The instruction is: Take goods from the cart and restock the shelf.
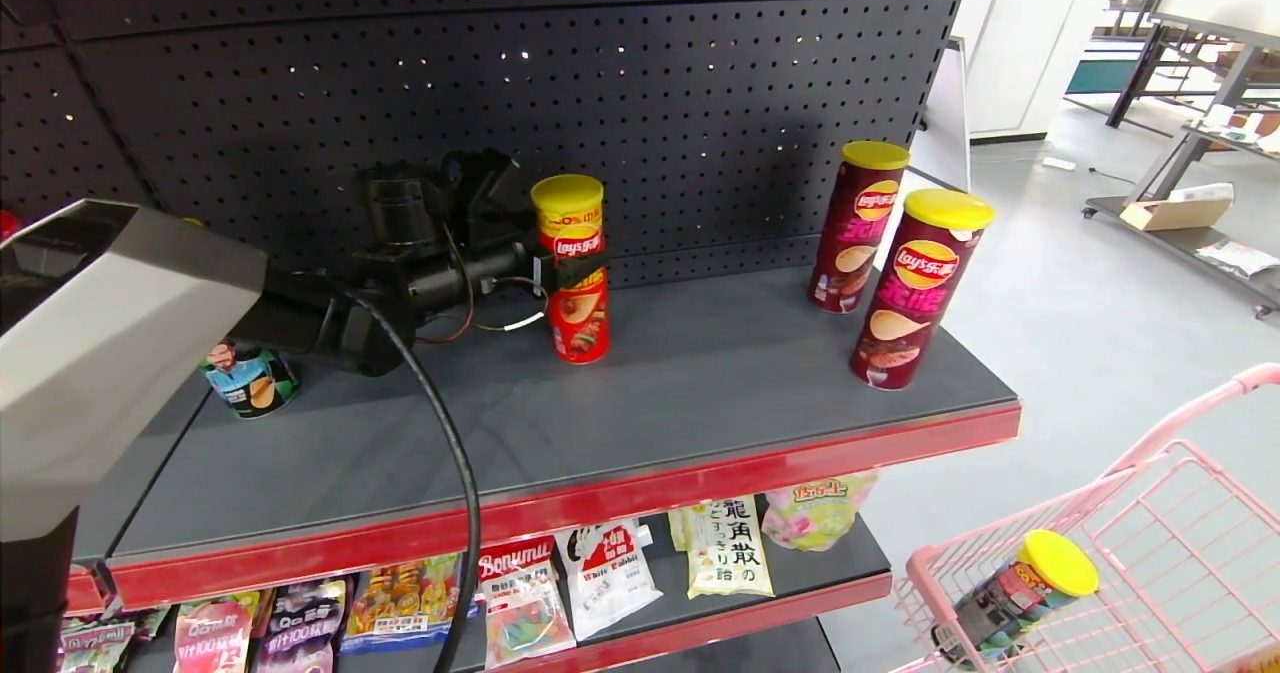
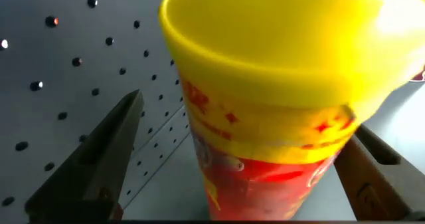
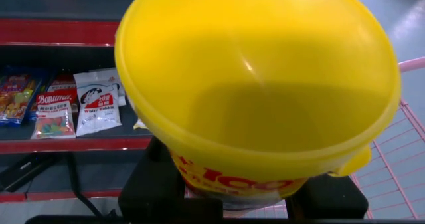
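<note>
A red chip can with a yellow lid stands upright on the grey shelf board, near the pegboard back. My left gripper reaches in from the left and straddles this red chip can, open, with a gap at one finger. My right gripper is shut on a second yellow-lidded can, its dark fingers pressed to both sides. That second can is tilted over the near corner of the pink cart.
Two maroon chip cans stand at the shelf's right end. A yellow-lidded chip can sits at the left under my arm. Snack bags fill the lower shelf. Open floor lies to the right.
</note>
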{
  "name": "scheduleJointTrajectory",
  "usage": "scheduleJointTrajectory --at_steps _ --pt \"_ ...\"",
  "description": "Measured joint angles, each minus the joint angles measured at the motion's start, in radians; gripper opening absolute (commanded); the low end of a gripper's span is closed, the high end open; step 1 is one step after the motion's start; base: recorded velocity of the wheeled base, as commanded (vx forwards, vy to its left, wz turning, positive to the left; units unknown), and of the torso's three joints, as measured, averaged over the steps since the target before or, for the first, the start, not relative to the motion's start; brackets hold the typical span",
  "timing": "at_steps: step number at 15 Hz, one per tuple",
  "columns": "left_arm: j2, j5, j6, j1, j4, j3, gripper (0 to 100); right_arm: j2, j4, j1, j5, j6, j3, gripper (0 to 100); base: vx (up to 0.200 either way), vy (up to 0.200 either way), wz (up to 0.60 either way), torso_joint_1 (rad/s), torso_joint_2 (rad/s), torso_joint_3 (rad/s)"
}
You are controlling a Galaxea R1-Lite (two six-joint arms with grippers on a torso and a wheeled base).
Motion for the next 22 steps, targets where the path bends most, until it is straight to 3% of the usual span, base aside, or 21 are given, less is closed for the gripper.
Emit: scheduleJointTrajectory --at_steps 3,9,11,16,20,22 --pt "0.003 0.000 -0.028 -0.014 0.003 -0.001 0 -0.001 0.000 0.000 0.000 0.000 0.000 0 0.000 0.000 0.00 0.000 0.00 0.000" --pt "-0.025 -0.012 -0.039 -0.024 -0.007 0.047 0 -0.006 0.001 -0.005 -0.006 0.000 0.000 0 0.000 0.000 0.00 0.000 0.00 0.000" --pt "-0.079 -0.055 -0.045 -0.024 -0.007 0.125 0 -0.007 0.001 -0.006 -0.006 0.000 0.000 0 0.000 0.000 0.00 0.000 0.00 0.000" --pt "-0.303 -0.129 -0.049 -0.029 -0.013 0.443 0 -0.007 0.001 -0.006 -0.004 0.000 0.001 0 0.000 0.000 0.00 0.000 0.00 0.000" --pt "-0.393 -0.136 -0.048 -0.041 -0.198 0.626 0 -0.007 0.001 -0.007 -0.004 -0.001 0.000 0 0.000 0.000 0.00 0.000 0.00 0.000" --pt "-0.402 -0.130 -0.047 -0.049 -0.219 0.665 0 -0.007 0.001 -0.006 -0.004 -0.001 -0.001 0 0.000 0.000 0.00 0.000 0.00 0.000"
